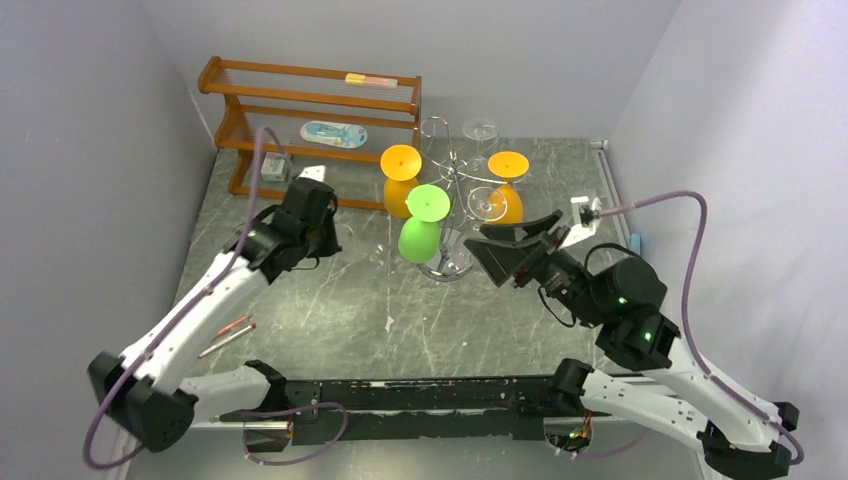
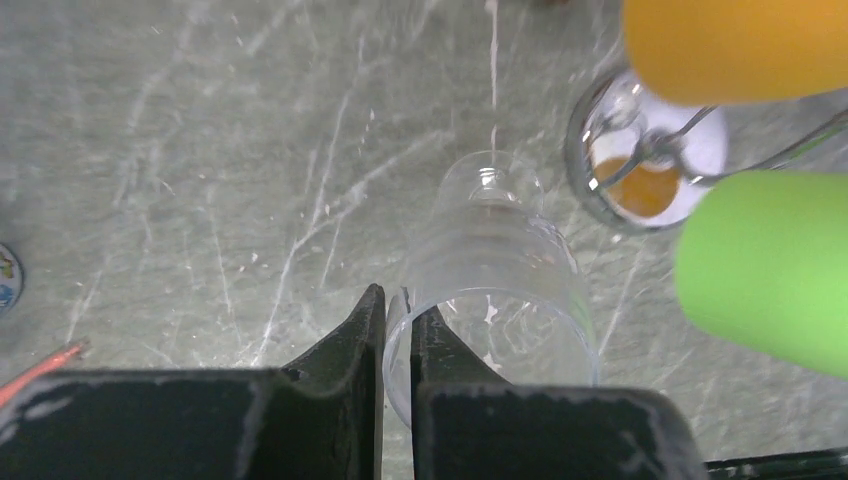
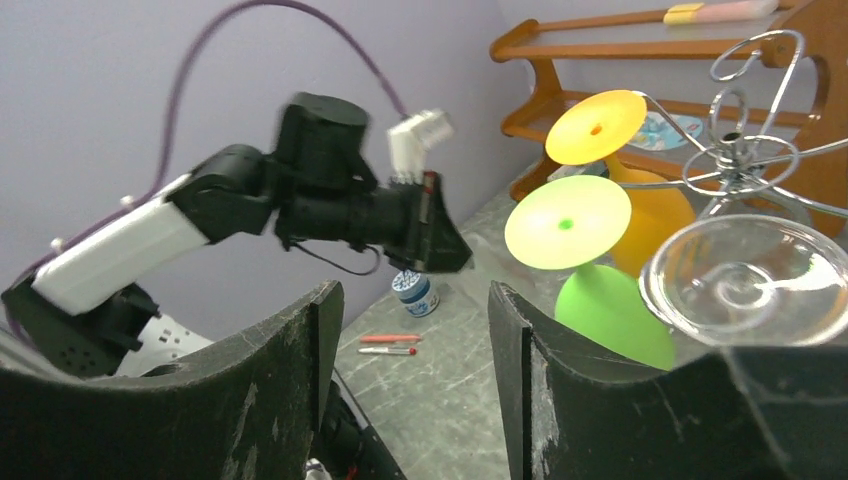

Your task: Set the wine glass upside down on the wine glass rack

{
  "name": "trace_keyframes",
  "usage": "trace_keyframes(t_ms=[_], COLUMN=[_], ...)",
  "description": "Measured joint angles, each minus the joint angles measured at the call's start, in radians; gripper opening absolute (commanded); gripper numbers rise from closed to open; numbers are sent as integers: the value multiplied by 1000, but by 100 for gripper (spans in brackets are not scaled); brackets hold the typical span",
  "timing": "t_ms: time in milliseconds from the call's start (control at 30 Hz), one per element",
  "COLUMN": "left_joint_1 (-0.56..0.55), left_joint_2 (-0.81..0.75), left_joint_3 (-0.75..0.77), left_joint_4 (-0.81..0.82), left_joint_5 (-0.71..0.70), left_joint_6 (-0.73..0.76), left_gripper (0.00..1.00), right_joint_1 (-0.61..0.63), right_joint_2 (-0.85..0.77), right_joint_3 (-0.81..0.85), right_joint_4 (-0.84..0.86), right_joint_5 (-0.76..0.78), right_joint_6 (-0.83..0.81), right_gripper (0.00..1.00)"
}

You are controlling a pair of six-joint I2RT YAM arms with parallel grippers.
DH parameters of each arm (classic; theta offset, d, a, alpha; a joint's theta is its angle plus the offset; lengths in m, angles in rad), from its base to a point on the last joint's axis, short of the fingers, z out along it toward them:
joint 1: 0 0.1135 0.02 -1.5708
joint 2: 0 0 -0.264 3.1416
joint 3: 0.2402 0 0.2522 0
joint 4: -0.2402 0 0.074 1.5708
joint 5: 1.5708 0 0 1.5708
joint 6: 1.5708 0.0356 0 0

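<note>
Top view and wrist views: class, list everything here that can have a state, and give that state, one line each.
Left gripper: shut on the rim of the clear glass.
Clear glass: tipped on its side, not yet on the wire rack.
Right gripper: open, empty.
Green glass: hanging upside down on the wire rack.
Orange glasses: both hanging upside down there.
Second clear glass: hanging upside down there too.

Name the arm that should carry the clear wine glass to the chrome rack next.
Left. The left gripper is clamped on the rim of the clear wine glass. The right gripper is open and holds nothing, beside the wine glass rack.
</note>
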State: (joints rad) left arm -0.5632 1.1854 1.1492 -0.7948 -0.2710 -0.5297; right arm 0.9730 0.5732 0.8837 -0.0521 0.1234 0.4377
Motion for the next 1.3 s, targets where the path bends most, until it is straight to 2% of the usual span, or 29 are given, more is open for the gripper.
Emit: trace_keyframes(t_ms=[200,300,400,667,967,1300], left_joint_1=[0,0,0,0,0,0], left_joint_2=[-241,-338,-414,-613,-661,-653], left_joint_3=[63,83,98,58,-61,-133], left_joint_4=[9,39,69,231,421,570], left_joint_5=[-77,-103,-143,-182,-77,109], left_joint_6=[-71,-108,-168,-311,-411,-505], left_gripper=[5,5,5,5,5,5], right_joint_1=[0,0,0,3,56,143], right_joint_2=[169,238,304,466,592,628], right_joint_3=[98,127,165,273,286,274], right_joint_4=[1,10,30,139,279,472], right_joint_5=[-28,-45,-61,-76,-51,58], right_joint_6=[58,98,145,276,514,626], right_gripper=[62,70,75,75,73,70])
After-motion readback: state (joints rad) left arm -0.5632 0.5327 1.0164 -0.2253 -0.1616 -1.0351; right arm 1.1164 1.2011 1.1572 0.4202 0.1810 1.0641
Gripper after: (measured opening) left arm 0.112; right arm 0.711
